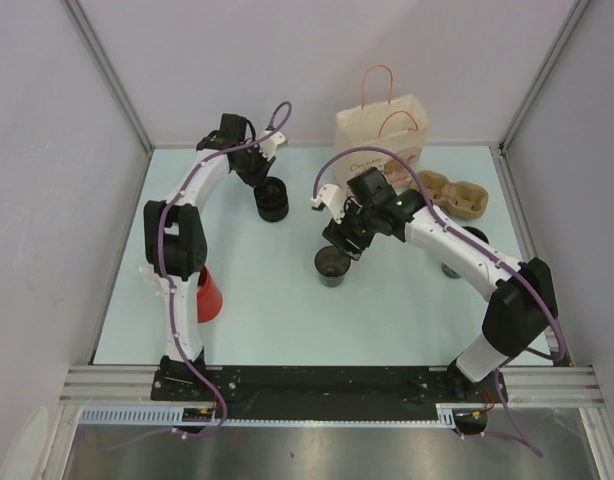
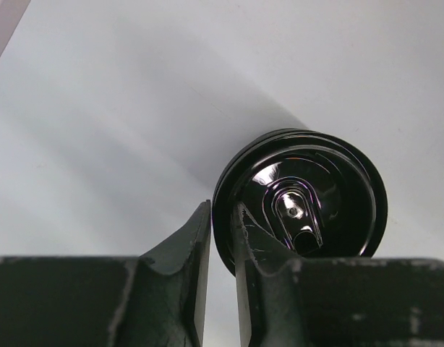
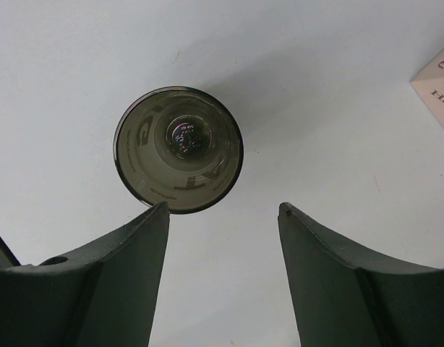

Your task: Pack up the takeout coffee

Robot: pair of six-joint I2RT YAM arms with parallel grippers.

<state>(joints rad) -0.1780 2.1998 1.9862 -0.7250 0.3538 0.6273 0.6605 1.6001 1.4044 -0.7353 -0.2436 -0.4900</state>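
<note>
A black cup with a black lid (image 1: 271, 200) stands at the back left. My left gripper (image 1: 264, 180) sits at its far rim. In the left wrist view the gripper (image 2: 220, 206) is nearly shut, and the left rim of the lid (image 2: 309, 195) runs through the narrow gap. An open, empty dark cup (image 1: 333, 266) stands mid-table. My right gripper (image 1: 340, 243) hovers just behind it, open and empty. In the right wrist view the cup (image 3: 178, 148) lies beyond the left fingertip of the open gripper (image 3: 223, 206).
A brown paper bag with orange handles (image 1: 382, 135) stands at the back, its corner in the right wrist view (image 3: 439, 79). A cardboard cup carrier (image 1: 453, 193) lies right of it. A red cup (image 1: 209, 296) stands by the left arm. A dark object (image 1: 453, 268) is partly hidden behind the right arm.
</note>
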